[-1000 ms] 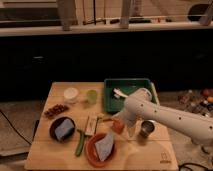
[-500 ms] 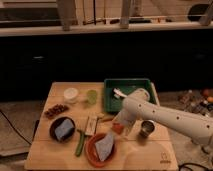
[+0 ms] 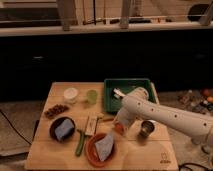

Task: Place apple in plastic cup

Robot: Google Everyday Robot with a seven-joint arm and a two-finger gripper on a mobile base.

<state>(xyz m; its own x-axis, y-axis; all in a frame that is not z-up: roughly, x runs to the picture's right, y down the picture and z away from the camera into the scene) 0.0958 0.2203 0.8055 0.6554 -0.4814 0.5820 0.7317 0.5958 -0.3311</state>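
The apple (image 3: 119, 129) is a small orange-red fruit on the wooden board, just right of centre, partly covered by my gripper. My gripper (image 3: 120, 123) is at the end of the white arm (image 3: 160, 116), which reaches in from the right and points down right at the apple. The plastic cup (image 3: 92, 96) is a pale yellow-green tumbler standing upright at the back of the board, left of the green tray and well up and left of the gripper.
A white round cup (image 3: 71, 94) stands left of the plastic cup. A green tray (image 3: 111, 95) is behind the arm. A dark metal cup (image 3: 147, 129) stands right of the apple. Reddish-brown bits (image 3: 56, 110), a dark bowl (image 3: 62, 128), an orange plate (image 3: 90, 150) and a green stick (image 3: 80, 142) lie to the left.
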